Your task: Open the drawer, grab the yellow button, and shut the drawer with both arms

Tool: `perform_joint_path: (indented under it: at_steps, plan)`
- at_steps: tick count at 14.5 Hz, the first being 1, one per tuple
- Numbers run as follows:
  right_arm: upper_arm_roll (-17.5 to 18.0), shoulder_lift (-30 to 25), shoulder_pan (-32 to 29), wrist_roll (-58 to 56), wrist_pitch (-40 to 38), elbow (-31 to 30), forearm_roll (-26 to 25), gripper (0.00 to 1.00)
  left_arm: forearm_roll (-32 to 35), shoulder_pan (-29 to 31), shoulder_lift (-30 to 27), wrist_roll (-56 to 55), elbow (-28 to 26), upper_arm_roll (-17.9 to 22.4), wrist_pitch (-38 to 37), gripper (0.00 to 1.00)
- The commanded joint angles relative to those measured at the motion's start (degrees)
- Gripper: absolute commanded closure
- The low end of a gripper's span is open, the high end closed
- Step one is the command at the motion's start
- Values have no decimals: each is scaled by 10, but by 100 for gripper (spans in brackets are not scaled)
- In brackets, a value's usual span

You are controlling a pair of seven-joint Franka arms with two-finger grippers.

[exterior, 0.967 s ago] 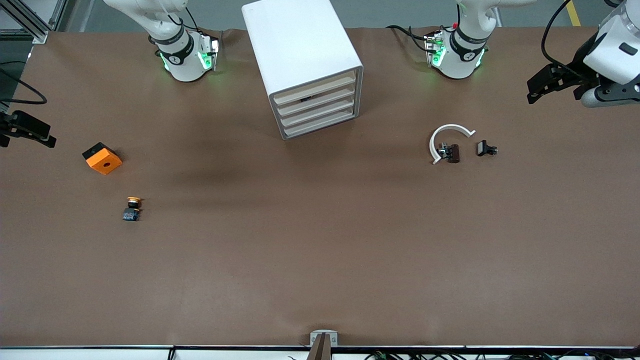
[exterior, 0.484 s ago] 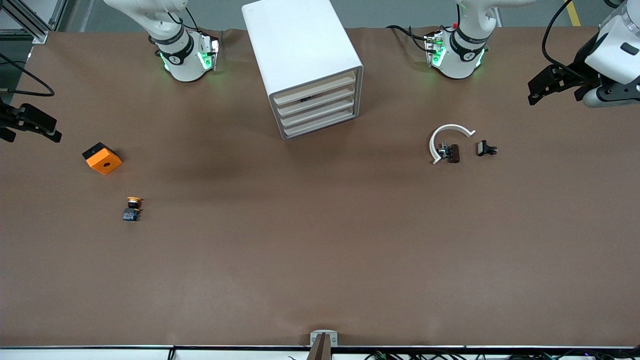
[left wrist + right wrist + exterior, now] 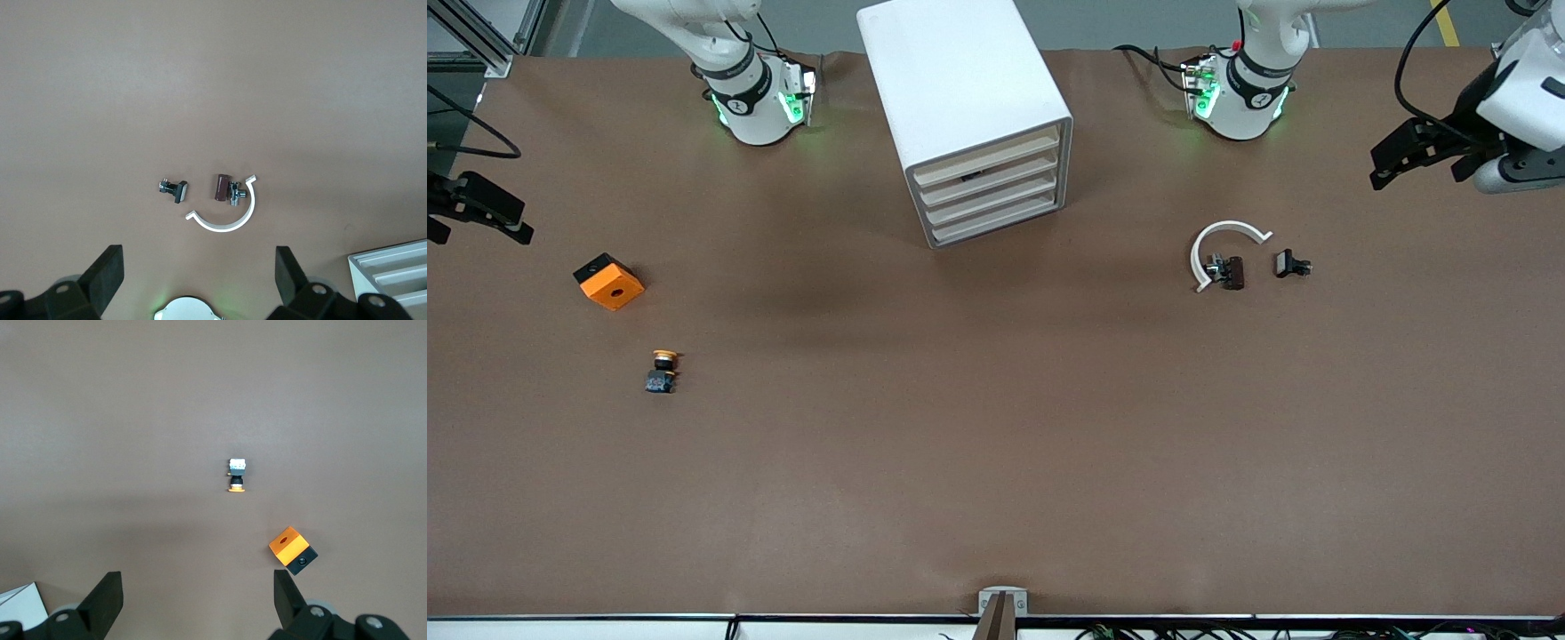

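The cabinet [image 3: 969,116] stands between the arm bases, a stiff white box that looks light enough to slide if tugged hard. Its top drawer [image 3: 989,156] is shut; the cream front is shallow and smooth, so I judge the best hold is its lip, with the other hand steadying the box.

The bench [image 3: 996,462] is plain brown matting, flat and likely grippy.

The left hand [image 3: 1400,156] hangs at the left arm's end, fingers apart and empty. The right hand [image 3: 476,209] hangs at the other end, likewise apart.

The button [image 3: 662,371] lies on the bench near the cube [image 3: 608,281], nearer the camera. It is tiny, hard and probably light; pinch the squarish body, not the round cap.
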Motion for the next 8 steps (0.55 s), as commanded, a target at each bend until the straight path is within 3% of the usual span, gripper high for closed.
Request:
perform_joint_path:
  at_steps: [1,8]
  plan:
    - [1,-14,3,5,6,-13,2,0,-4,6,-7,1,-3,-6,5,0]
    - [1,-13,3,5,5,-10,2,0,-4,10,28,9,35,-4,5,0]
